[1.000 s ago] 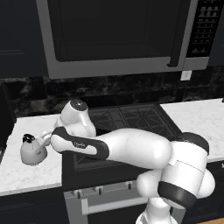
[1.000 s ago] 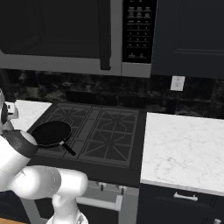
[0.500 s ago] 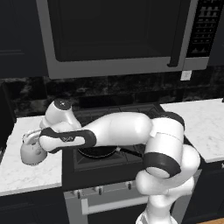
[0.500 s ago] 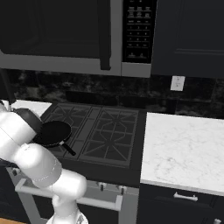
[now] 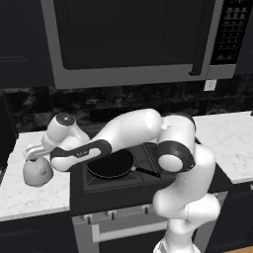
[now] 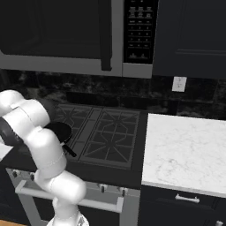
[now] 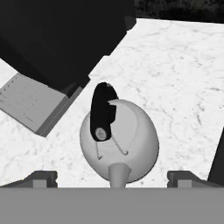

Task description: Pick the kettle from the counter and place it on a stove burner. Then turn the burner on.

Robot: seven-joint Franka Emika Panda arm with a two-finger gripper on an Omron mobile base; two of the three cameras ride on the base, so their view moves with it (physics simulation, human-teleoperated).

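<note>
Swung further left since a moment ago, the arm now hangs over the kettle (image 7: 119, 140) on the counter (image 5: 29, 192) left of the stove, gripper (image 7: 111, 177) spread wide and empty; probably light, rigid, slick-domed, best taken by its dark arched handle (image 7: 103, 111).

**Glossy white arm, dark joints**

The arm (image 5: 133, 133) is all smooth rounded white shells with chunky dark grey bands at the joints, plus one grey round cap on a joint. Down at the hand, the two finger tips (image 7: 39, 178) look small, blocky and dark grey.
</note>
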